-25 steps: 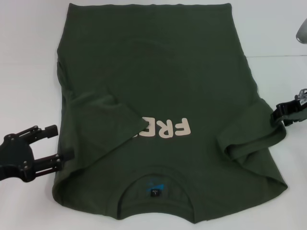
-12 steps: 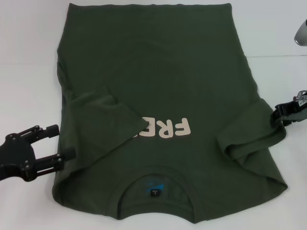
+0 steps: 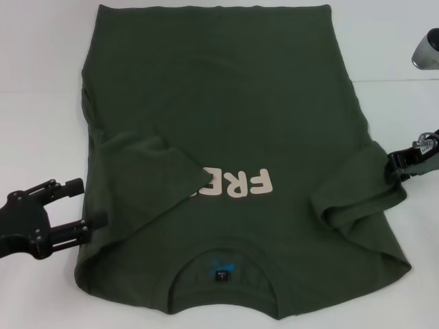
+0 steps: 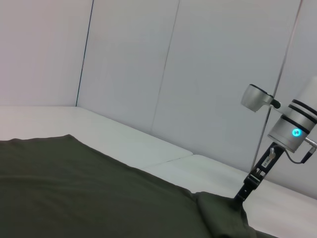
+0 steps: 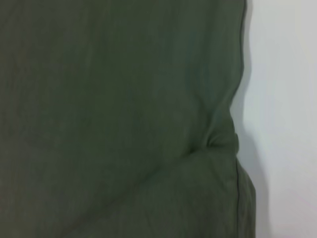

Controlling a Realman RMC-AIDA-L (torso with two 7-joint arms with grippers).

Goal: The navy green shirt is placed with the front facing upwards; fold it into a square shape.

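The navy green shirt (image 3: pixel 226 103) lies front up on the white table, its collar and blue label (image 3: pixel 221 267) nearest me. Its left sleeve (image 3: pixel 147 161) is folded in over the chest and covers part of the cream lettering (image 3: pixel 240 184). My left gripper (image 3: pixel 88 202) stands open right beside the shirt's left edge, holding nothing. My right gripper (image 3: pixel 396 164) is at the bunched right sleeve (image 3: pixel 353 199) and is closing on it. In the left wrist view the right gripper (image 4: pixel 242 193) meets a raised peak of the shirt (image 4: pixel 74 188). Shirt cloth (image 5: pixel 124 99) fills most of the right wrist view.
The white table (image 3: pixel 41 82) shows bare on both sides of the shirt. A silver part of the right arm (image 3: pixel 426 51) hangs over the table's far right. White wall panels (image 4: pixel 208 74) stand behind the table.
The right arm's silver part has come further into view at the upper right and the right wrist has shifted slightly. The left gripper and the shirt have barely moved.
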